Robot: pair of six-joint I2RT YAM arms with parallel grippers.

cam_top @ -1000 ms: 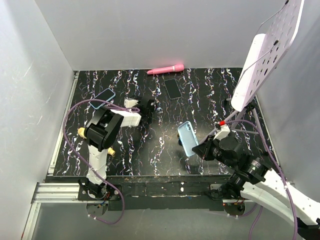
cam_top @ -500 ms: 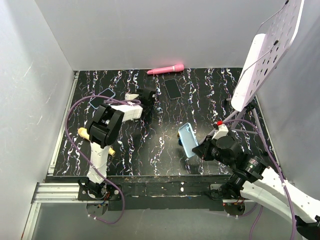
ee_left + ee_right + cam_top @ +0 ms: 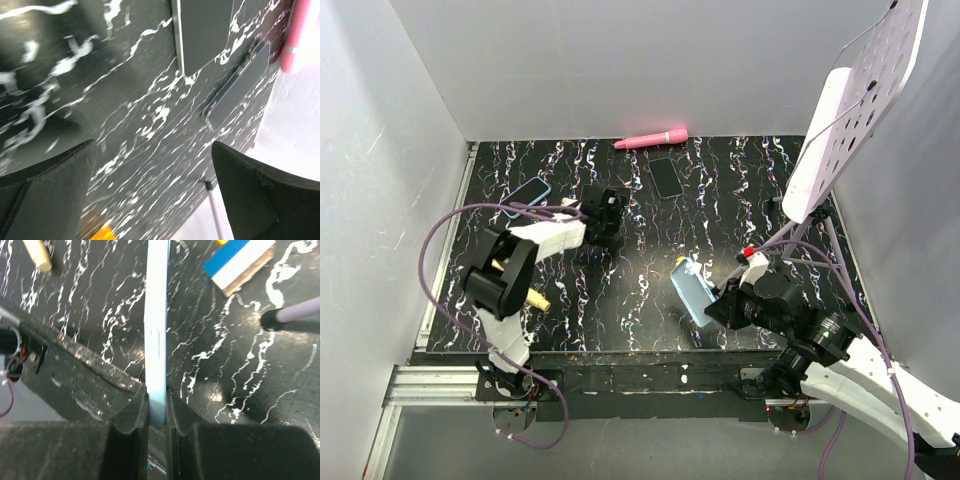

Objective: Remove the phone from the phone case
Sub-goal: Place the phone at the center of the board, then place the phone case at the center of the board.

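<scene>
My right gripper is shut on the lower end of a light blue phone case. It holds the case edge-on above the table's near right part. Whether a phone sits inside the case I cannot tell. A bare black phone lies flat at the back middle. My left gripper hangs open just above the table left of centre, with nothing between its fingers. A dark flat slab lies on the table just ahead of them.
A second phone in a blue-rimmed case lies at the back left. A pink stick rests along the back wall. A blue, white and wood block sits beyond the held case. A white perforated board stands at the right.
My left gripper went from shut to wide open while its arm swung left. My right gripper lowered and tilted the case slightly leftward.
</scene>
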